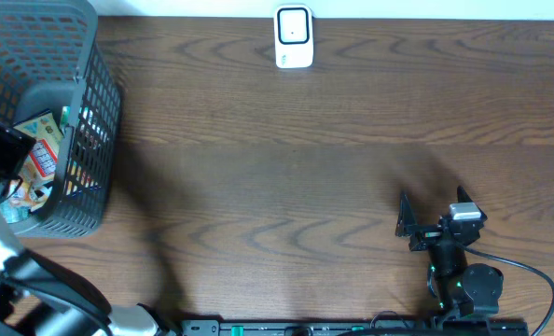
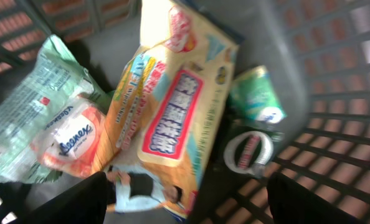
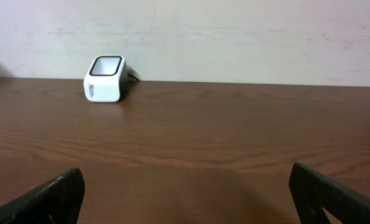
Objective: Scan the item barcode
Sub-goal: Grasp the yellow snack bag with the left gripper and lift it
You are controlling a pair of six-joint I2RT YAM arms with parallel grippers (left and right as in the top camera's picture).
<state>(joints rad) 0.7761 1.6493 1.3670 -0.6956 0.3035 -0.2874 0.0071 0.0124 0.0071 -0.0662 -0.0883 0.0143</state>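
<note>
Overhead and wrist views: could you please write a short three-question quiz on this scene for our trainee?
1. True or false: the white scanner stands on the table, outside the basket.
2. Which tool hangs over the basket: A) the left tool or B) the right tool?
3. Fill in: the yellow pack lies ___ the basket.
Key: 1 true; 2 A; 3 inside.

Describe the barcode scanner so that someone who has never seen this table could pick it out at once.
Take the dark wooden table and follow its far edge to about the middle. The scanner stands there alone: a small white block with a pale, dark-rimmed, rounded window in its face. Its only neighbour on the tabletop is the grey mesh basket at the left end, well away from it.
</note>
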